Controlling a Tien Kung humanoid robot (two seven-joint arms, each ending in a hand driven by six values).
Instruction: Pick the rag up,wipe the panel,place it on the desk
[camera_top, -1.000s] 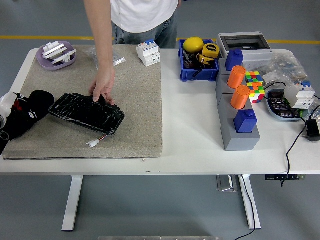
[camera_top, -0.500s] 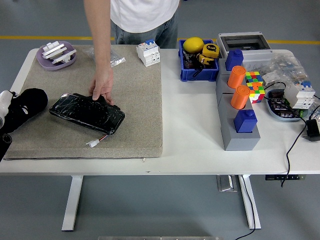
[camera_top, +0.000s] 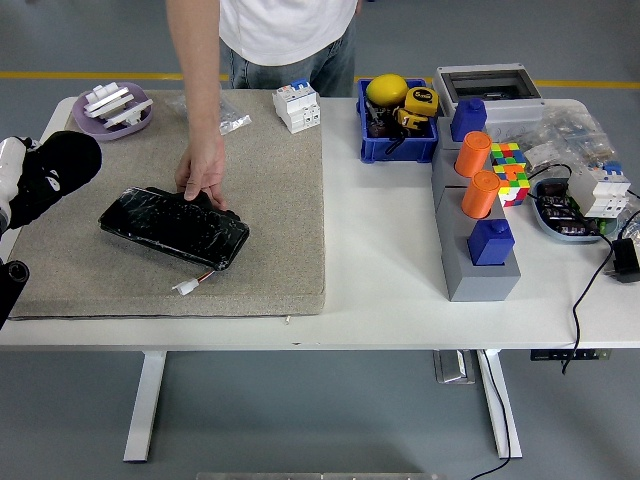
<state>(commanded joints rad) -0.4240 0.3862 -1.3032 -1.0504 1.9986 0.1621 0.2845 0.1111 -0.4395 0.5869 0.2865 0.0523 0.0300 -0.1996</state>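
Note:
The black glossy panel (camera_top: 172, 226) lies slanted on the tan mat (camera_top: 270, 180), left of centre. A person's hand (camera_top: 203, 172) rests on the panel's far edge and holds it down. My left hand (camera_top: 58, 172) is a black rounded mass at the picture's left edge, raised up and left of the panel's left end and apart from it. I cannot tell whether it holds a dark rag or is bare. No separate rag shows on the table. The right arm is out of view.
A purple dish (camera_top: 113, 108) with white parts sits at the mat's far left corner. A small white connector (camera_top: 186, 286) lies near the panel's front. A white breaker (camera_top: 297, 105), a blue bin (camera_top: 396, 120) and a grey block with orange cylinders (camera_top: 478, 230) stand to the right.
My left hand has moved from beside the panel's left end up and away towards the far left. The person's hand has stayed on the panel.

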